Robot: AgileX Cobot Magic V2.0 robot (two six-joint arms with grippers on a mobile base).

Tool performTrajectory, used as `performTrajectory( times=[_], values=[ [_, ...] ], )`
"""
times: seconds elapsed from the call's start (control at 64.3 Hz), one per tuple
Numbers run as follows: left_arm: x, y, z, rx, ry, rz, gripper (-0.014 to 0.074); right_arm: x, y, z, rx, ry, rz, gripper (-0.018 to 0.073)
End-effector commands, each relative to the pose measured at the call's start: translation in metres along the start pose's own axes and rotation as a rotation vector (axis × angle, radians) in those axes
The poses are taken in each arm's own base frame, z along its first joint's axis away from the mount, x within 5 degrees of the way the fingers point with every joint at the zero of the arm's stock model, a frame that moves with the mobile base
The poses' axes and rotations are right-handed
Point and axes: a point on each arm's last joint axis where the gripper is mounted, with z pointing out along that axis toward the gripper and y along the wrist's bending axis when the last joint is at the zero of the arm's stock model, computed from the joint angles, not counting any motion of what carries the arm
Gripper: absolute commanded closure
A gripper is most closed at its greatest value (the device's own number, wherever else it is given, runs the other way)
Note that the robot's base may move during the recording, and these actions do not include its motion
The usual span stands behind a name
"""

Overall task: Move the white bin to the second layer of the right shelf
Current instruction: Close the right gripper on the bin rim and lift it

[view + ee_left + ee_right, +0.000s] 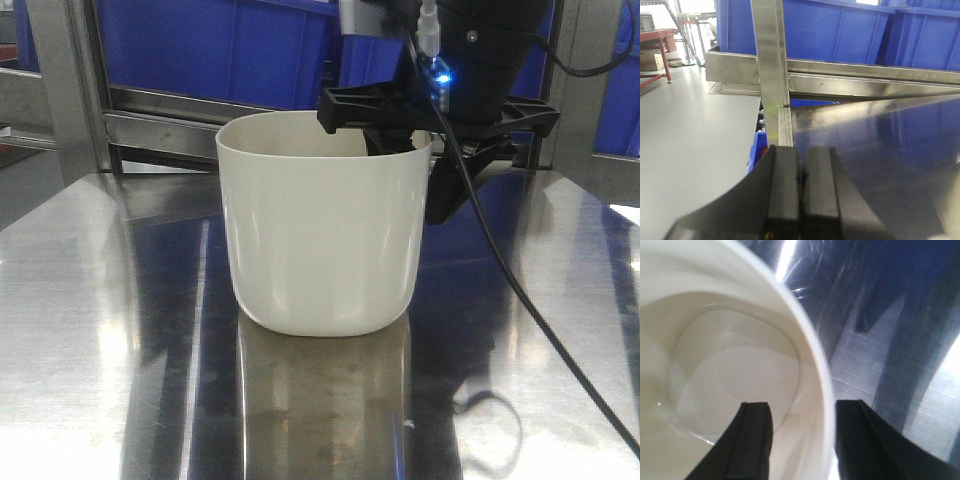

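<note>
My R gripper (802,407) sat open astride the white bin (320,240) wall on the steel table (100,300), L gripper (800,152) closed, empty; clamp, lift, move to shelf layer 2 not yet done.

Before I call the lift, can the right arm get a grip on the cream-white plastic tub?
Probably yes: the right gripper straddles the wall of the smooth cream-white plastic tub, one finger inside, one outside, nothing else between.

Blue crates (250,45) sit at twelve o'clock beyond the shiny steel desk (100,330), with grey floor (690,130) at nine o'clock of it.
</note>
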Motion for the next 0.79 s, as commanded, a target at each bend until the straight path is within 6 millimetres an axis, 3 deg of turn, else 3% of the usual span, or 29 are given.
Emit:
performTrajectory(
  times=[0.0, 0.155, 0.327, 0.56, 0.777],
  values=[
    [0.004, 0.000, 0.000, -0.004, -0.061, -0.009, 0.0512, -0.013, 0.004, -0.020, -0.019, -0.104, -0.010, 0.0174],
    [0.004, 0.000, 0.000, -0.004, -0.061, -0.009, 0.0512, -0.014, 0.004, -0.016, -0.019, -0.110, -0.009, 0.0256],
    [0.004, 0.000, 0.000, -0.004, -0.061, -0.009, 0.0512, -0.022, 0.005, -0.027, -0.014, -0.181, -0.032, 0.0541],
    [0.004, 0.000, 0.000, -0.004, -0.061, -0.009, 0.0512, -0.039, 0.005, -0.081, 0.028, -0.403, -0.117, 0.0526],
    [0.004, 0.000, 0.000, -0.004, -0.061, -0.009, 0.0512, -0.032, 0.002, -0.148, 0.030, -0.645, -0.158, 0.0526]
  ],
)
